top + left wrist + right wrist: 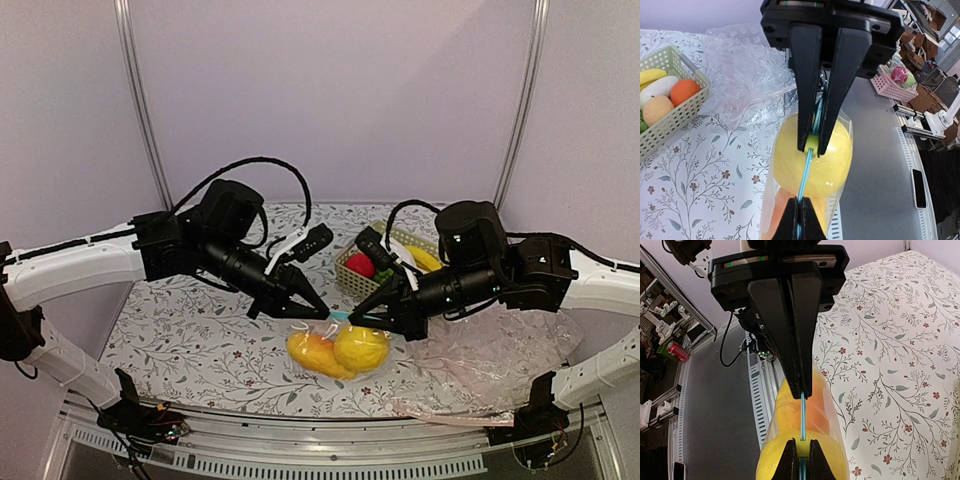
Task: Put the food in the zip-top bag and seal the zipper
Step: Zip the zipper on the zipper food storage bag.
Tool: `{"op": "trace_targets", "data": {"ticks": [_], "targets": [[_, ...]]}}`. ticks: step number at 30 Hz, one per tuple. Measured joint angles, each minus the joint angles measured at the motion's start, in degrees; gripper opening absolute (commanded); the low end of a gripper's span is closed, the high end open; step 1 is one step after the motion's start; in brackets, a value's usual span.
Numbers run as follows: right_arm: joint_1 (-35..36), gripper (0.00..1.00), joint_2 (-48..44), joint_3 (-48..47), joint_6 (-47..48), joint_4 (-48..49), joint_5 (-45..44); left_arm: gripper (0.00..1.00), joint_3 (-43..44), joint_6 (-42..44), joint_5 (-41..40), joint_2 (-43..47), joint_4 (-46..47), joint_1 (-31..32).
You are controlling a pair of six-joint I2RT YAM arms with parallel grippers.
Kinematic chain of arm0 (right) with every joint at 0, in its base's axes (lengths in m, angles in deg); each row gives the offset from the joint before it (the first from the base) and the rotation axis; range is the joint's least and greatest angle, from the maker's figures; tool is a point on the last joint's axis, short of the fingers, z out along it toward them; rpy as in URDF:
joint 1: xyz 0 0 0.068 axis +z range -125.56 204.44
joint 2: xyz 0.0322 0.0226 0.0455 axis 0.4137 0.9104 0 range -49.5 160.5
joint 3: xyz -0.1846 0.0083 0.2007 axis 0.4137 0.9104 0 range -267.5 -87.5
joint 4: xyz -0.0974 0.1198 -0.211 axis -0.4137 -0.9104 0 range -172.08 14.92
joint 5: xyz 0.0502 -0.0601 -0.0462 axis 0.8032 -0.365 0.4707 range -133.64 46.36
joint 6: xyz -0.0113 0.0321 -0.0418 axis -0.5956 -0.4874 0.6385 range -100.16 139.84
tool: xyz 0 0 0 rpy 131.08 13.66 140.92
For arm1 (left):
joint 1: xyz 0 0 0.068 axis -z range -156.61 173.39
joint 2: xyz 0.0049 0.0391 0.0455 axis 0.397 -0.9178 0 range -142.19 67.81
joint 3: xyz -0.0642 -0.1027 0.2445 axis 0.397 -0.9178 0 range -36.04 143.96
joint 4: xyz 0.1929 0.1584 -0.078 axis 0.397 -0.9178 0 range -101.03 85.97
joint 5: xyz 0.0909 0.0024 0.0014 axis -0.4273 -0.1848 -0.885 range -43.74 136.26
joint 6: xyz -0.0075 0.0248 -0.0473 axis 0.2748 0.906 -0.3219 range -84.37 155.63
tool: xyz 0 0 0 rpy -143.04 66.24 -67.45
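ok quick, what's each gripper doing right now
left gripper: closed, pinching the zipper
right gripper: closed, pinching the same zipper further along

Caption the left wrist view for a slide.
With yellow fruit and orange fruit inside, left gripper and right gripper pinch the zipper of the zip-top bag.

I can read no text, number or brand in any of my three views; the red can (678, 351), on the floor beyond the tabletop's edge, has markings too small and blurred for me to make out.
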Motion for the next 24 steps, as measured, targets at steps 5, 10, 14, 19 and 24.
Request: {"op": "trace_targets", "data": {"ticks": [5, 10, 14, 19, 24], "targets": [[0.0, 0.0, -0.1, 0.0, 0.0, -0.3, -0.9, 0.0, -0.5, 0.6, -0.2, 0.5, -0.6, -1.0], [0.0, 0.0, -1.1, 0.0, 0.0, -2.6, -1.5, 0.0, -2.3, 1.0, -0.4, 1.8, -2.2, -2.9], [-0.2, 0.0, -2.3, 0.0, 0.1, -4.2, -1.9, 0.0, -2.8, 1.1, -0.6, 2.6, -3.6, -4.5], [-0.2, 0.0, -2.8, 0.0, 0.2, -5.1, -1.9, 0.0, -2.8, 1.3, -0.6, 2.9, -4.7, -5.1], [-0.5, 0.0, -2.8, 0.0, 0.2, -5.7, -2.1, 0.0, -2.8, 1.5, -0.6, 2.9, -5.2, -5.4]]}}
